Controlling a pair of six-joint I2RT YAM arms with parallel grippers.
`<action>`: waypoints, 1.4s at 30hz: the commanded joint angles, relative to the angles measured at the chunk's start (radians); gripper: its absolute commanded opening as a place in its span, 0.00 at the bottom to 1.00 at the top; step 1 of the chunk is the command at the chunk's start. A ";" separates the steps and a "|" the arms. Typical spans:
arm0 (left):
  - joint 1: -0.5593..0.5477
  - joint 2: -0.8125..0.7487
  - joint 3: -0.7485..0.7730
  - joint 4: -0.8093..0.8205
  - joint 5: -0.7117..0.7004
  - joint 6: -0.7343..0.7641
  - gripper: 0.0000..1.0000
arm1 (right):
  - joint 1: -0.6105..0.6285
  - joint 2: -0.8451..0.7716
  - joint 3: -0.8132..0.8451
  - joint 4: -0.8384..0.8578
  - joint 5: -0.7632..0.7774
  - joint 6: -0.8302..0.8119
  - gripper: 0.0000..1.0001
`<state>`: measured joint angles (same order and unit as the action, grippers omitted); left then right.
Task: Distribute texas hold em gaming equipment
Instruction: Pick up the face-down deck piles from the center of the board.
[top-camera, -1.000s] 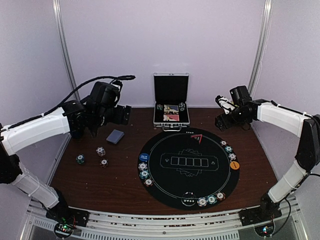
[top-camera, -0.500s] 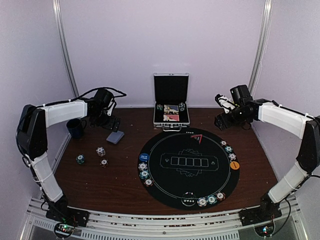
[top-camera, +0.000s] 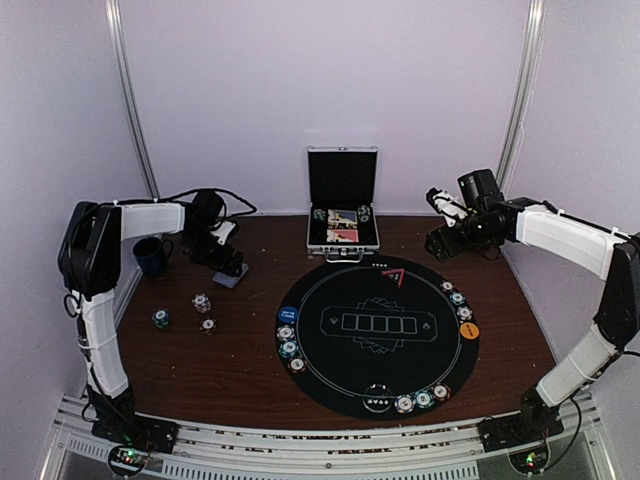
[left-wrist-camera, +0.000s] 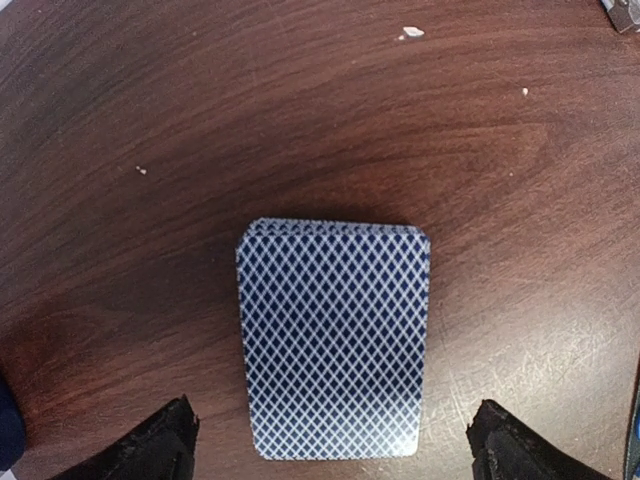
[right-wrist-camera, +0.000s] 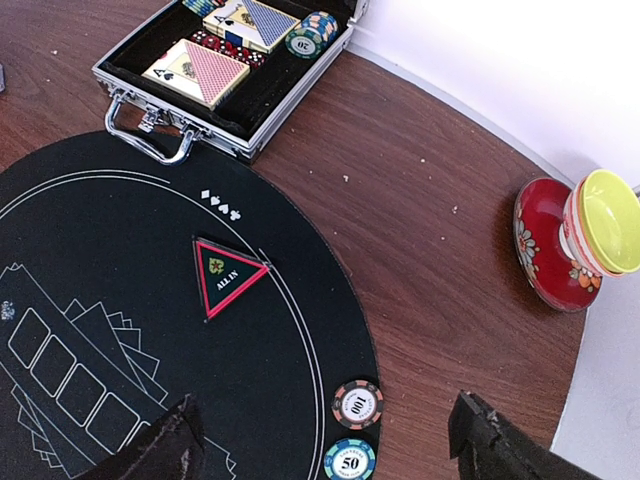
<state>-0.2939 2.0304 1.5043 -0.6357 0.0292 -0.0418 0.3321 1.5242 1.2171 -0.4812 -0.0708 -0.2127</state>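
Note:
A deck of playing cards (left-wrist-camera: 333, 345) with a blue diamond-patterned back lies flat on the brown table. My left gripper (left-wrist-camera: 335, 435) hangs open just above it, a fingertip (left-wrist-camera: 165, 440) on each side of the near end, not touching it. From above, that gripper (top-camera: 228, 266) hides most of the deck (top-camera: 236, 280). My right gripper (right-wrist-camera: 328, 430) is open and empty, held high over the far right rim of the black round mat (top-camera: 340, 370). Below it lie a 100 chip (right-wrist-camera: 358, 404) and a 50 chip (right-wrist-camera: 350, 461).
Chips sit in groups on the mat's left (top-camera: 288, 345), right (top-camera: 458, 298) and near (top-camera: 422, 400) rims, with blue (top-camera: 288, 314), orange (top-camera: 470, 330) and white (top-camera: 377, 401) buttons. Loose chips (top-camera: 201, 302) lie left of the mat. The open silver case (top-camera: 343, 180), dark mug (top-camera: 152, 256) and red bowl (right-wrist-camera: 545, 245) stand at the back.
My left arm has swung back and lowered its gripper onto the spot over the card deck. The right arm has barely moved.

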 joint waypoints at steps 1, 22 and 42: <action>0.022 0.028 0.042 -0.012 0.064 0.025 0.98 | 0.009 -0.021 -0.013 0.013 0.018 -0.006 0.86; 0.023 0.106 0.079 -0.030 0.036 0.036 0.98 | 0.017 -0.021 -0.016 0.017 0.020 -0.011 0.86; 0.016 0.163 0.089 -0.068 -0.002 0.039 0.82 | 0.022 -0.024 -0.016 0.018 0.020 -0.013 0.86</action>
<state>-0.2783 2.1551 1.5803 -0.6765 0.0429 -0.0105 0.3477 1.5242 1.2087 -0.4774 -0.0692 -0.2192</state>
